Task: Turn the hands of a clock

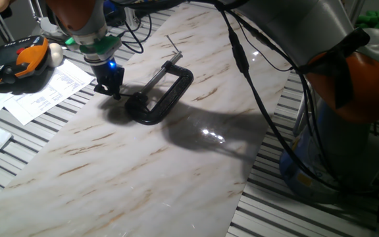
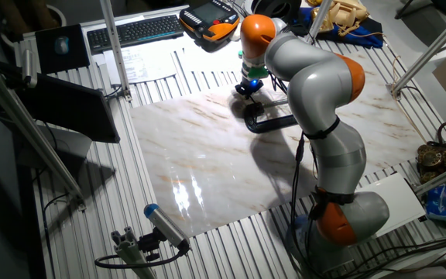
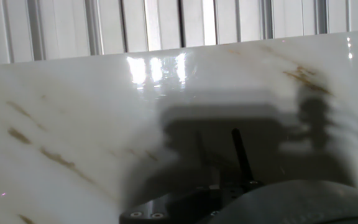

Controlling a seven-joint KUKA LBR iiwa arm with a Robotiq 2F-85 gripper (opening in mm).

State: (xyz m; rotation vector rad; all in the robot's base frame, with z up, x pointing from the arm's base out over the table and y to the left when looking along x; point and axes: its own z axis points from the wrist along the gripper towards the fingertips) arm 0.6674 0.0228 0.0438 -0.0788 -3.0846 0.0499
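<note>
The clock is a black C-clamp (image 1: 166, 99) lying on the marble slab (image 1: 143, 171), with its silver threaded rod (image 1: 160, 76) pointing to the far side. The hands are the thin dark cross-pin (image 1: 172, 44) at the rod's far knob end. My gripper (image 1: 114, 91) stands low over the slab just left of the clamp's near curved end, far from the cross-pin and holding nothing I can see. I cannot make out how its jaws stand. The other fixed view shows the gripper (image 2: 246, 89) beside the clamp (image 2: 273, 122). The hand view shows marble, shadow and a thin dark rod (image 3: 240, 155).
An orange-and-black tool (image 1: 18, 62) and a small white round object (image 1: 56, 52) lie at the far left beside printed papers (image 1: 45, 92). Black cables (image 1: 137, 29) run behind the gripper. A keyboard (image 2: 134, 29) sits beyond the slab.
</note>
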